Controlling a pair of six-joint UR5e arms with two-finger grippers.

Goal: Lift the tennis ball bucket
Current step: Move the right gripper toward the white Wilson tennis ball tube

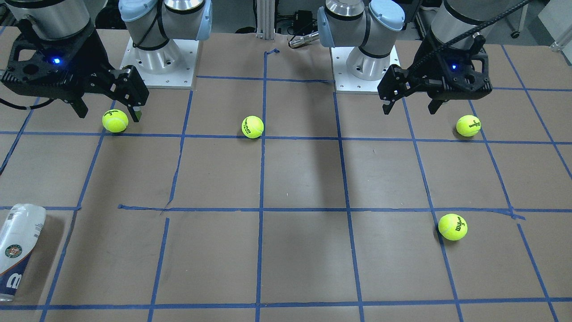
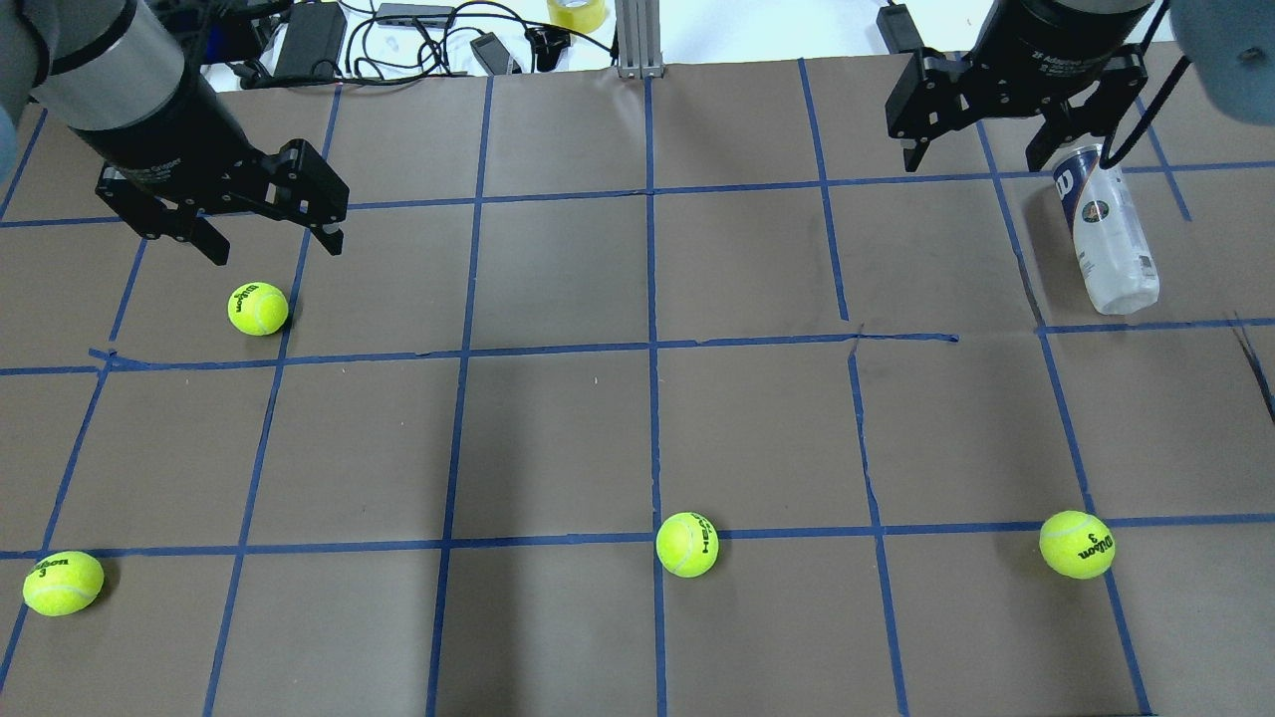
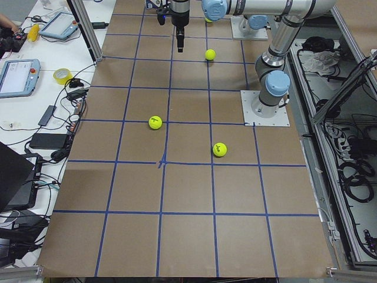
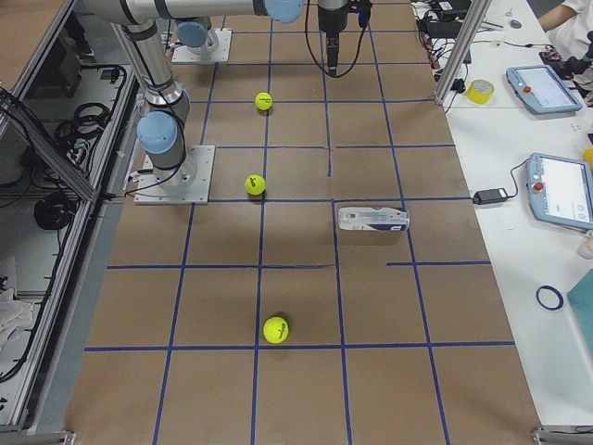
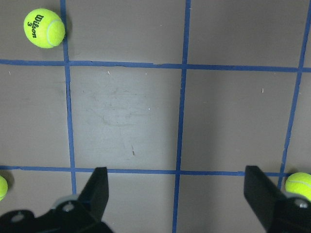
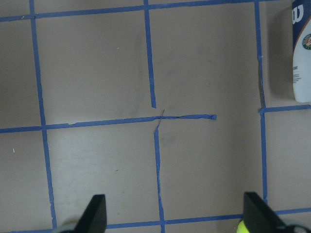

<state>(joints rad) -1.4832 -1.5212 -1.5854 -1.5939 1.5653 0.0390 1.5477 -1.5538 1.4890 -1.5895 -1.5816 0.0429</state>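
The tennis ball bucket (image 2: 1111, 234) is a clear can with a white and navy label. It lies on its side at the far right of the table, also in the front view (image 1: 18, 250), the right side view (image 4: 372, 219) and the top right corner of the right wrist view (image 6: 301, 48). My right gripper (image 2: 976, 161) is open and empty, raised above the table to the left of the bucket; it also shows in the front view (image 1: 109, 115). My left gripper (image 2: 277, 251) is open and empty, raised over the far left, also in the front view (image 1: 410, 108).
Several yellow-green tennis balls lie on the brown, blue-taped table (image 2: 558, 438): one under the left gripper (image 2: 258, 308), one at near left (image 2: 63, 583), one near the middle (image 2: 687, 544), one at near right (image 2: 1077, 544). Cables and devices (image 2: 398, 40) lie beyond the far edge.
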